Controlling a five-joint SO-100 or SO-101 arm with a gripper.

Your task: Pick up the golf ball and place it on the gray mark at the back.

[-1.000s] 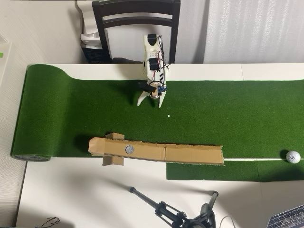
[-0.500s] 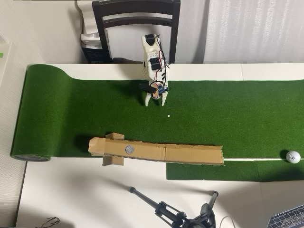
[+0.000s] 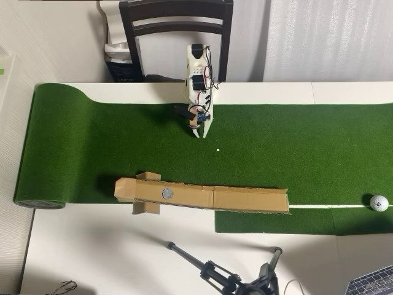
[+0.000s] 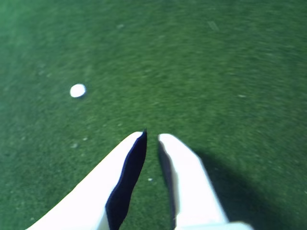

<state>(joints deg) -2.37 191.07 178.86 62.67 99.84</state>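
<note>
white two-finger gripper [image 3: 202, 136]: fingers nearly closed, empty | small white dimpled golf ball [image 3: 379, 203]: far left of fingers, well apart | round gray mark [image 3: 167, 193] on brown cardboard strip [image 3: 245, 198]: beyond fingertips, slightly right

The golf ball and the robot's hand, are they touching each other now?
Apart. The overhead view shows the golf ball at the right end of the green turf, with a wide stretch of turf separating it from the hand.
</note>
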